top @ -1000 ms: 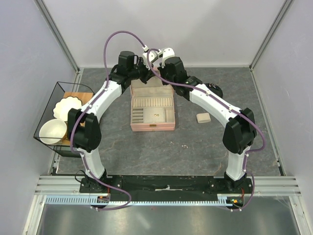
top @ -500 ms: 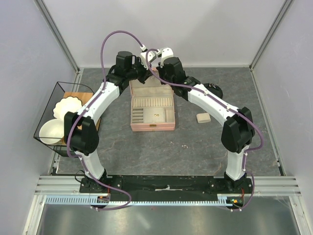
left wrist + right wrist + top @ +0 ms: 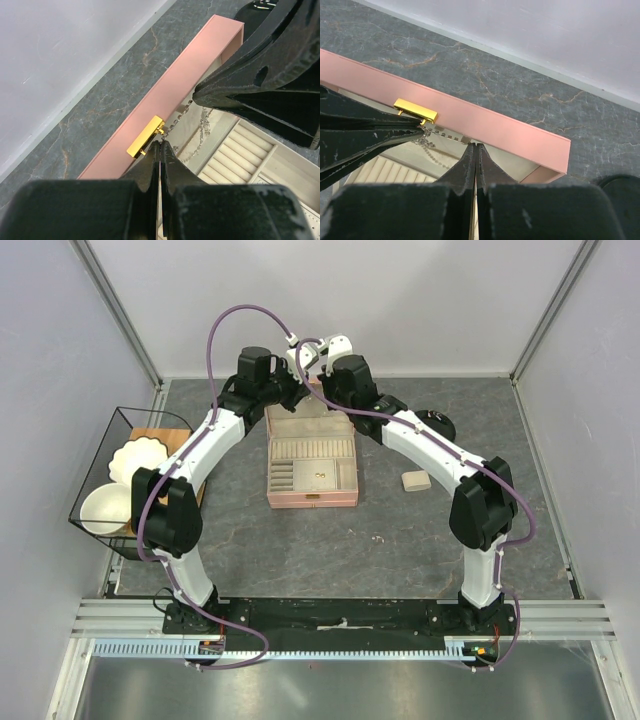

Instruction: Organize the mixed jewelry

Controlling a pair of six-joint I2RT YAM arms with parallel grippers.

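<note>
The grey stone-patterned table [image 3: 400, 550] lies under both arms, which reach to its far side and meet over the back of the open pink box [image 3: 312, 498]. The box's tray runs from below the two pincers towards the arm bases, and its raised lid stands right beneath the tips.

Well off to the left pincer's [image 3: 160, 146] left and nearer the bases sits a wire basket [image 3: 95, 462] with a scalloped white bowl [image 3: 138, 460] and a round white bowl [image 3: 105, 508]. To the right pincer's [image 3: 475, 146] right lies a round black disc [image 3: 440, 425], and nearer the bases than that, a small beige pad [image 3: 416, 480].

A gold clasp [image 3: 146, 136] on the lid's edge sits just beside the left pincer's tips.

Both pincers are closed tight, tips facing each other and near together. A fine chain [image 3: 177, 120] runs taut from one pair of tips to the other, over the lid's inner side. Each pincer seems to nip one end, though the links are too thin to be sure. A second chain [image 3: 202, 131] hangs slack just below it. One more small piece [image 3: 320, 476] lies in a tray compartment, nearer the bases than both pincers.
</note>
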